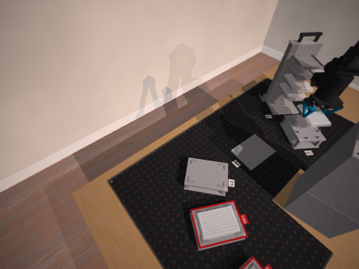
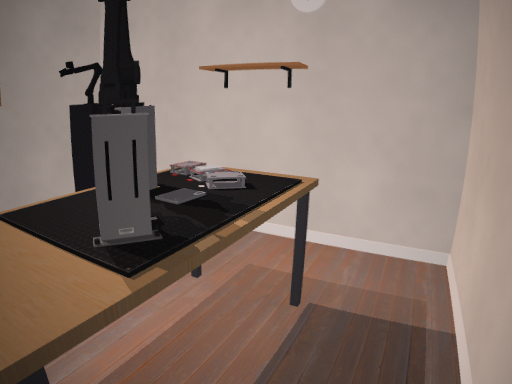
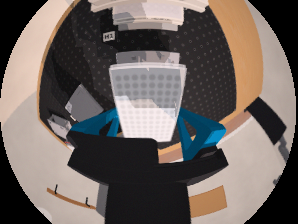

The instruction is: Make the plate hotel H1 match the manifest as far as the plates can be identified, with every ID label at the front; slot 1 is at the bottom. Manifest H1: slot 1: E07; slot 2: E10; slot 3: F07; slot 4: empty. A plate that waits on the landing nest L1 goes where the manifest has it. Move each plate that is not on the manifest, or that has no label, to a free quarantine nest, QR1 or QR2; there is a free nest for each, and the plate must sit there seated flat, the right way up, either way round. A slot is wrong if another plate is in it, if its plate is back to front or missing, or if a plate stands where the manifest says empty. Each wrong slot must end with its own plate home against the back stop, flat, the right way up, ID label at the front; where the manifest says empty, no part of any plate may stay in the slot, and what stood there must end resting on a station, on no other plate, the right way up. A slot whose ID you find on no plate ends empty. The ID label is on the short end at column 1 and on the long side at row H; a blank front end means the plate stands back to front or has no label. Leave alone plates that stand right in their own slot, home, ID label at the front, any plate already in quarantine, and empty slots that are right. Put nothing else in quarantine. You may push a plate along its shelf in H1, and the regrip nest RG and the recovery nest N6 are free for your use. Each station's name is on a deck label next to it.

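The gripper [image 1: 318,109] stood low beside the front of the plate hotel H1 [image 1: 280,75], its 2 blue fingers [image 1: 308,108] spread wide on either side of a white well plate [image 1: 318,119]. In the wrist view the plate [image 3: 147,99] filled the space between the fingers, one blue finger along each long side; the fingers were held wide, in a grip across the plate's width. The plate was held in the air just beside a gray nest [image 1: 304,134] at the foot of the hotel, partly overhanging the black mat [image 1: 154,196]. Its ID label could not be read in any view.

In the top view, the hotel's shelves carried pale plates, though their labels were too small to make out. Farther along the mat sat a flat dark gray pad [image 1: 253,151], then a light gray nest [image 1: 206,175] with a small deck label [image 1: 231,182] beside it. Nearer the camera a red-framed nest [image 1: 218,224] held another white well plate [image 1: 218,222], seated flat. The corner of a 2nd red-framed nest [image 1: 253,263] showed at the bottom edge.

From the exterior view the hotel [image 2: 122,175] showed its slotted back panel, and the bench [image 2: 60,300] carried the mat.
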Motion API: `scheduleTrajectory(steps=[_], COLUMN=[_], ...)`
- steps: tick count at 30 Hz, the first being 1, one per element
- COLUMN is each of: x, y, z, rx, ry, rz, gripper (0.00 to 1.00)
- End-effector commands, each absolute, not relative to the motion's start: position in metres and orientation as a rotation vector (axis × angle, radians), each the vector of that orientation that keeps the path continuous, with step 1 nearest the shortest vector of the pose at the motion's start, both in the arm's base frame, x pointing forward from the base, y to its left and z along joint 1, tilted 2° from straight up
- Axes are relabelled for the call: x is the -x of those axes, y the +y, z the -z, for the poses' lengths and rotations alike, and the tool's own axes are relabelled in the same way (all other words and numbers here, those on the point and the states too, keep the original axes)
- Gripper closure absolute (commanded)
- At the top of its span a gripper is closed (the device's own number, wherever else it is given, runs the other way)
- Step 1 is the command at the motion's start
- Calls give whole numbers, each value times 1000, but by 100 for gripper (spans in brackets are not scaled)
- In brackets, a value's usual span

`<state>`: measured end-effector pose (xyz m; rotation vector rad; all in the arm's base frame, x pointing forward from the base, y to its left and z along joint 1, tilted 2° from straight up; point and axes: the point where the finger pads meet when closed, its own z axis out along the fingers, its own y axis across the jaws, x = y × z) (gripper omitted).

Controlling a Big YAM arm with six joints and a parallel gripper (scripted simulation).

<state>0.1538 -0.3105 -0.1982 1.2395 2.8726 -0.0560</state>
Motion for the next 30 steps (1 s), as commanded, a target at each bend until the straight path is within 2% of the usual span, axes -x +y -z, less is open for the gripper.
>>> scheduleTrajectory(steps=[1,30], x=[-153,-152], y=[-322,-321], z=[191,214], rx=[-1233,-1239], ry=[2843,2851], rz=[86,73], gripper=[14,14])
